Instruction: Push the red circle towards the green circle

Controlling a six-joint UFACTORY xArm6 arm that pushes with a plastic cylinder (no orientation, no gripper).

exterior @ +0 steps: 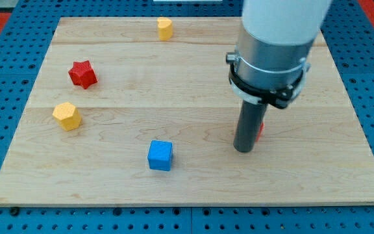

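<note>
One wooden board (pixel 193 188) is seen filling most of the frame, laid on a blue perforated surface (pixel 5 78). Over the board's right half, the arm's white and grey housing (pixel 274 45) is shown descending from the view's top, ringed by a dark clamp and ending in the straight dark rod. My tip (pixel 243 150) is planted on the wood at about four o'clock from the board's centre. No fingers are carried by this arm, so no grasp is shown; only the rod's end meets the table. A sliver of red (pixel 260 129), taken to be the red circle though its shape cannot be made out, is glimpsed just beside the rod at its three o'clock, mostly hidden behind it. A blue cube (pixel 160 155) is set at about nine o'clock from the tip, well apart from it. A red star-shaped block (pixel 82 74) is placed towards ten o'clock on the board, with a yellow block (pixel 67 116) near it at about seven o'clock. A second, smaller-looking yellow block (pixel 165 28) is found at the board's twelve o'clock edge. The green circle is not seen.
</note>
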